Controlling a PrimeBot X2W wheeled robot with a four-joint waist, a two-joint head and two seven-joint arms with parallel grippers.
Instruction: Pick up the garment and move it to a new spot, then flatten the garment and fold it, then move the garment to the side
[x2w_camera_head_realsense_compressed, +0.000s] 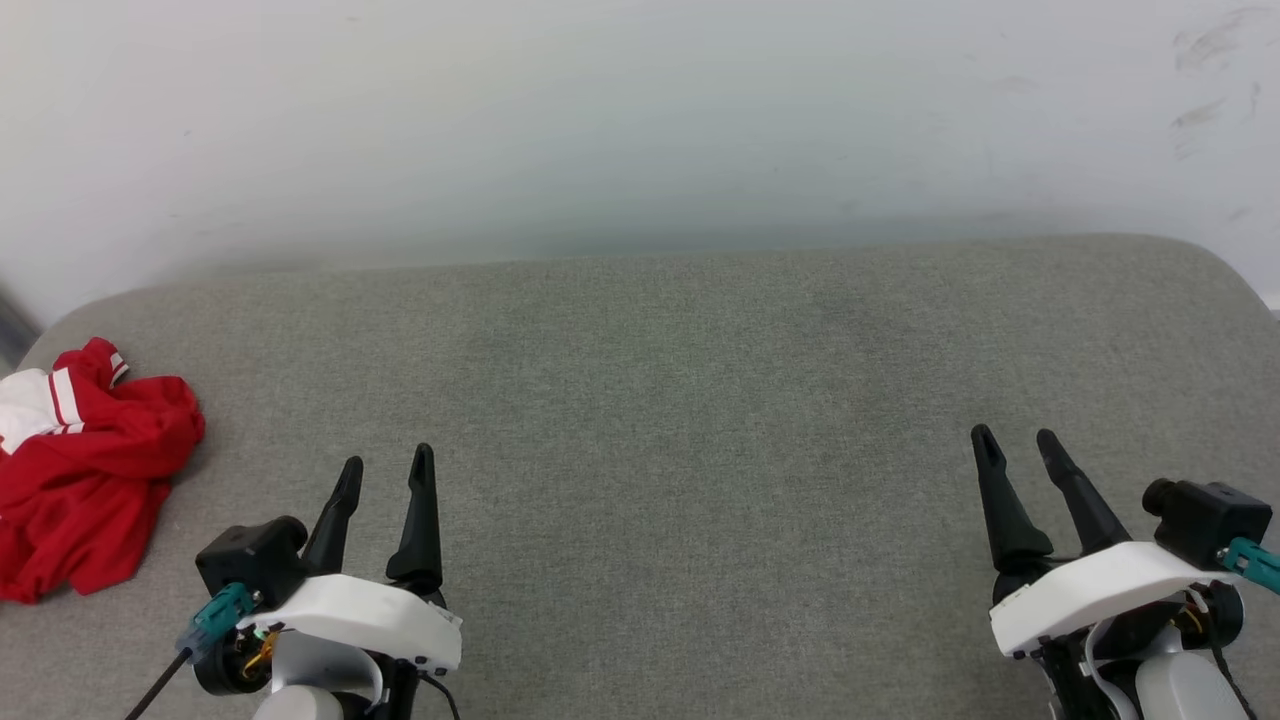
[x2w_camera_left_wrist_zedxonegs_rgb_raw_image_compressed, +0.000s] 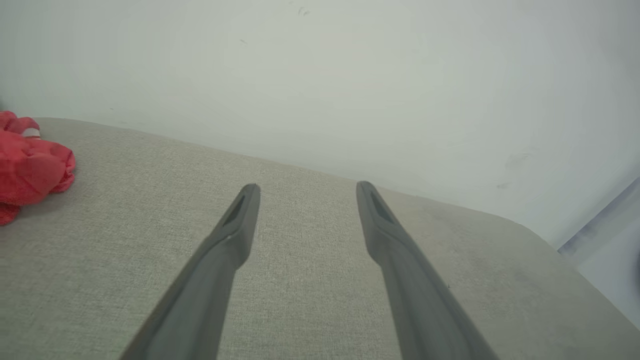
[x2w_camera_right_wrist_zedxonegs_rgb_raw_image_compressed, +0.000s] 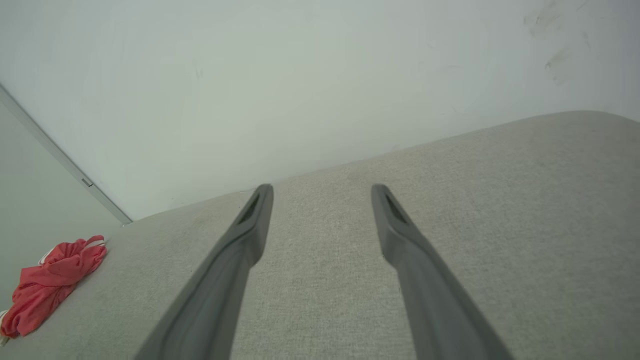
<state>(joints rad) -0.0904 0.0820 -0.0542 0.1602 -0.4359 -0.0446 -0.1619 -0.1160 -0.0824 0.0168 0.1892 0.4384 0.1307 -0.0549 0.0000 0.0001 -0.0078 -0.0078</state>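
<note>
The garment lies at the far left end of the grey padded surface. It is crumpled into a loose red heap, with a white sleeve and its red-and-white striped trim showing on top. Part of the heap runs off the left edge of my head view. It rests on the fabric, apart from both of my tools.

To its right and nearer to me, my left tool is held over the surface. Its two dark fingers are spread wide with nothing between them, and they point toward the far white wall. A strip of bare grey fabric separates this tool from the heap.

Well apart on the right side, my right tool stands much the same way over bare fabric: fingers parted wide, empty, leaning a little to the left. In my right wrist view the garment sits small at the far left corner of the surface.
</note>
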